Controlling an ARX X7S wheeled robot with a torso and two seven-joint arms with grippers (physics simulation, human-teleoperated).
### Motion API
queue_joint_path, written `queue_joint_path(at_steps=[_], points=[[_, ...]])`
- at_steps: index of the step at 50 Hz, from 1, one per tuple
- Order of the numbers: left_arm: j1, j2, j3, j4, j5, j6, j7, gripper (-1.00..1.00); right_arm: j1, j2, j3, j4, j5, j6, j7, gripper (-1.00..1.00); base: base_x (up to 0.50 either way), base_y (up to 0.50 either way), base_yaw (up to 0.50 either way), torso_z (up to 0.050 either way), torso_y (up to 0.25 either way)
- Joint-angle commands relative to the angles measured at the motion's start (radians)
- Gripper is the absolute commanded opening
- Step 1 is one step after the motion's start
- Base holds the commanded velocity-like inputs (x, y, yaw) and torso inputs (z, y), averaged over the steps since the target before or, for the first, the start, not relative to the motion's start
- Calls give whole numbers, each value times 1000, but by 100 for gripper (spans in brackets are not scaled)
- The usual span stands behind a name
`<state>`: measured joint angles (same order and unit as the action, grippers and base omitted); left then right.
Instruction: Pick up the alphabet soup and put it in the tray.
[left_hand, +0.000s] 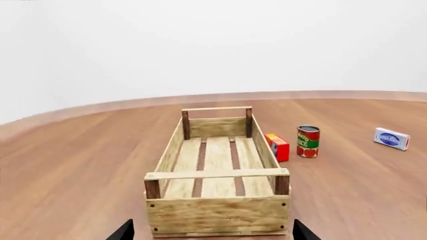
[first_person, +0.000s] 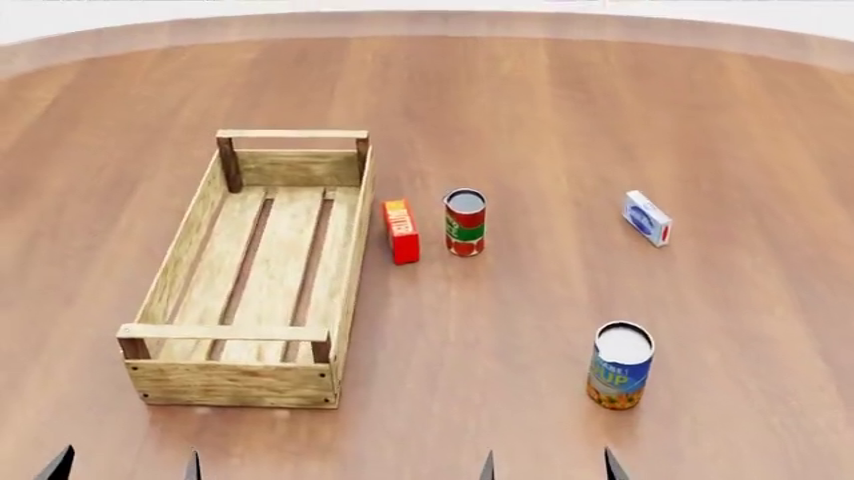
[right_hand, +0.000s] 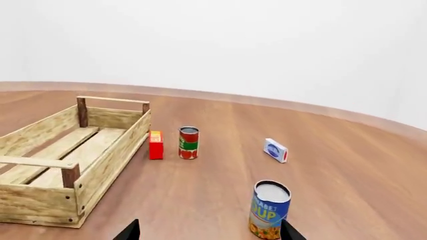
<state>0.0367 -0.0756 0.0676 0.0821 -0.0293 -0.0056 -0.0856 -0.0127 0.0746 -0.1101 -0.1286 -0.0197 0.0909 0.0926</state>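
Both grippers, left gripper (first_person: 127, 465) and right gripper (first_person: 547, 465), we see spread apart, holding nothing. We find the alphabet soup (first_person: 621, 365) upright on the wooden surface (first_person: 534, 110), near its front edge, well apart from the tray (first_person: 174, 380).

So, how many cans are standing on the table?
2. The alphabet soup stands near the right gripper; the red-and-green can stands beside the red box, by the tray.

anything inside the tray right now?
Nothing. The tray shows only its bare slatted bottom in the head and both wrist views. The alphabet soup stands outside it on the table.
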Motion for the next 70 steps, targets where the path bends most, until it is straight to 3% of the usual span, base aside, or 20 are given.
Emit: queue_joint_path(at_steps=[1, 37, 64, 70], points=[[4, -23, 8, 20, -14, -10, -18, 100, 24, 17, -26, 13, 7, 14, 9, 100, 402, 387, 0, 0, 0], [7, -60, 44, 28, -44, -12, -57, 100, 36, 49, -62, 22, 54, 14, 45, 100, 445, 357, 0, 0, 0], [6, -79, 66, 29, -62, -9, -77, 100, 44, 68, -78, 28, 85, 19, 64, 100, 422, -52, 0, 0, 1], [6, -83, 69, 17, -66, 0, -79, 100, 53, 80, -38, -72, 230, 150, 15, 100, 0, 0, 0, 0, 0]])
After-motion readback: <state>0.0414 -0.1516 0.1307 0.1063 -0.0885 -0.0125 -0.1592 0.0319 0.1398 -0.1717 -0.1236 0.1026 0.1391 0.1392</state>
